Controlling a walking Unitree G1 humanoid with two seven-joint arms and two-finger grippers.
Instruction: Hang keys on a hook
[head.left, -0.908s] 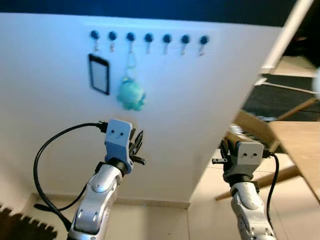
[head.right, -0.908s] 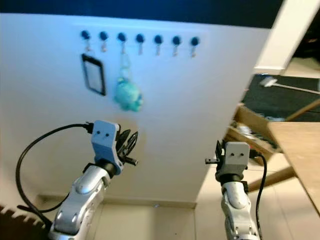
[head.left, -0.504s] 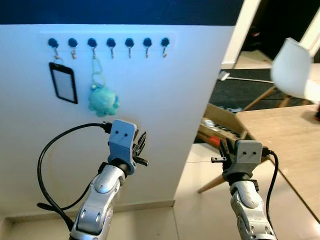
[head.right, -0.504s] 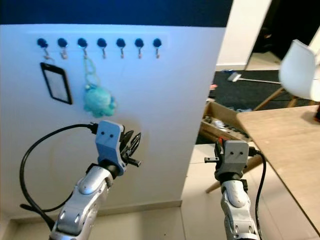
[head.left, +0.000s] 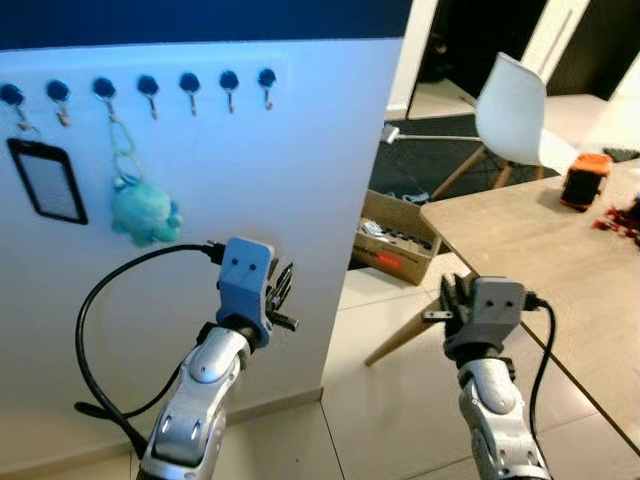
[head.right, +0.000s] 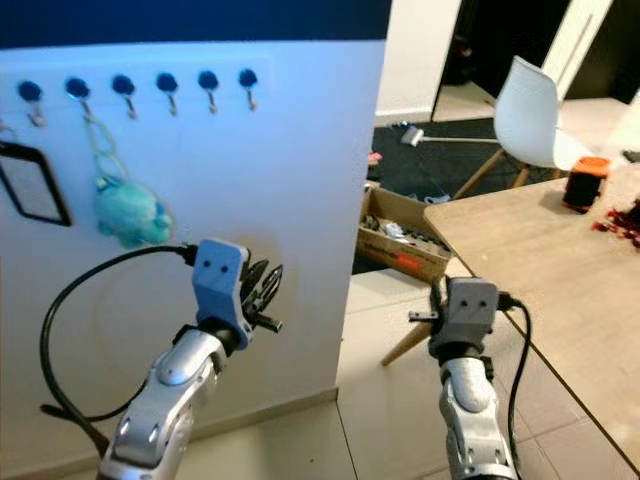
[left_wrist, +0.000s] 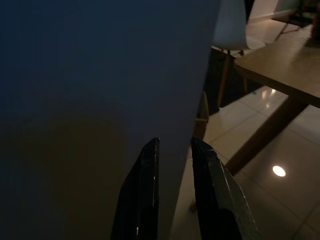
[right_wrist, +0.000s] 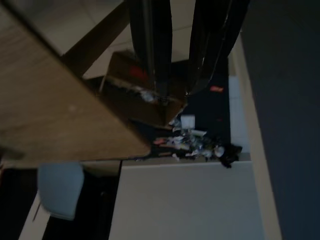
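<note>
Hooks (head.left: 148, 86) line the white wall (head.left: 300, 180) above the left gripper (left_wrist: 172, 150), fingers slightly apart, empty; right gripper (right_wrist: 180, 95) likewise, near the wooden table (head.left: 540, 240).

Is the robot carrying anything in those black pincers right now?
No. The left end effector and the right end effector both show a bare gap; neither holds anything.

wall (head.left: 300, 180): white | hooks (head.left: 148, 85): dark blue | plush (head.left: 143, 210): teal | chair (head.left: 515, 110): white | counter (head.left: 540, 240): light wood | box (head.left: 582, 180): orange, black
</note>
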